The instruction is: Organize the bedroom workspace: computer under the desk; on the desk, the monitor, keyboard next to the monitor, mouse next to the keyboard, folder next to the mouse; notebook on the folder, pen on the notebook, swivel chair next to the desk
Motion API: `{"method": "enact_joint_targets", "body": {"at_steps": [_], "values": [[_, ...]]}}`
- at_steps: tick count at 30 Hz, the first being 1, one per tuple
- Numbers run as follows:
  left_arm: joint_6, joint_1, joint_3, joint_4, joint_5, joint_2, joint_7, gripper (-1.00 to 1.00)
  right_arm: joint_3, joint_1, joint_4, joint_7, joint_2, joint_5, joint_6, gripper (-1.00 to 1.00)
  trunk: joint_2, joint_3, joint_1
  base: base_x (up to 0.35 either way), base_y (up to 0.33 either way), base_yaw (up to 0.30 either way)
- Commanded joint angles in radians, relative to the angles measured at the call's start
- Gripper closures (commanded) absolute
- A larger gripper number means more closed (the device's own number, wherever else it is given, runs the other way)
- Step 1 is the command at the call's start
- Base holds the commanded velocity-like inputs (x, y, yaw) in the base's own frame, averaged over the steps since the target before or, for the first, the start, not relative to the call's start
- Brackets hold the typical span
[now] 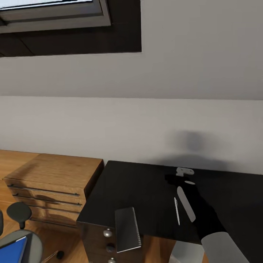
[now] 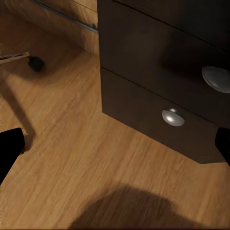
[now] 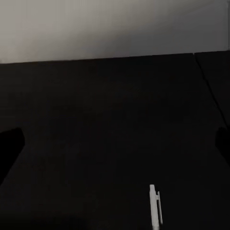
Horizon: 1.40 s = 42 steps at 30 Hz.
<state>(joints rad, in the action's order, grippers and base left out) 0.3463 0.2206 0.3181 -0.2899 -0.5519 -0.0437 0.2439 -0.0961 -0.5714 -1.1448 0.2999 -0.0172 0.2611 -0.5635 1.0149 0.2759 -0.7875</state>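
The black-topped desk fills the lower right of the head view. A dark grey notebook lies at its front edge and juts out over the drawer unit. The thin white pen lies to the right of it on the desk. My right gripper hovers open and empty over the desktop just beyond the pen. At the lower left, the blue folder rests on the swivel chair. My left gripper is open and empty, low in front of the desk's black drawers.
A light wooden drawer chest stands against the wall left of the desk. Round silver knobs stick out of the black drawer fronts. A chair caster rests on the wooden floor. A window is high up on the wall.
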Motion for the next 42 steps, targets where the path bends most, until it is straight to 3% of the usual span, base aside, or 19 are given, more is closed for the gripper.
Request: {"method": "enact_joint_targets", "body": {"at_steps": [1,17,42], "values": [[0.003,0.001,0.009,0.000,-0.005,0.000,0.008,-1.00,-0.004,-0.001,-0.001,0.010,-0.001,0.011,-0.003,-1.00,0.001,0.000,0.000,-0.231,0.000,0.000],[0.003,0.001,0.006,0.000,-0.008,0.003,0.009,-1.00,-0.005,-0.001,0.005,0.008,0.000,0.009,-0.001,-1.00,0.001,-0.010,0.000,-0.291,0.000,0.055],[0.003,0.001,0.000,0.003,-0.014,0.022,0.012,-1.00,-0.007,-0.001,0.005,0.008,0.002,0.010,0.001,-1.00,0.001,0.022,0.000,-0.009,0.000,0.080]]}}
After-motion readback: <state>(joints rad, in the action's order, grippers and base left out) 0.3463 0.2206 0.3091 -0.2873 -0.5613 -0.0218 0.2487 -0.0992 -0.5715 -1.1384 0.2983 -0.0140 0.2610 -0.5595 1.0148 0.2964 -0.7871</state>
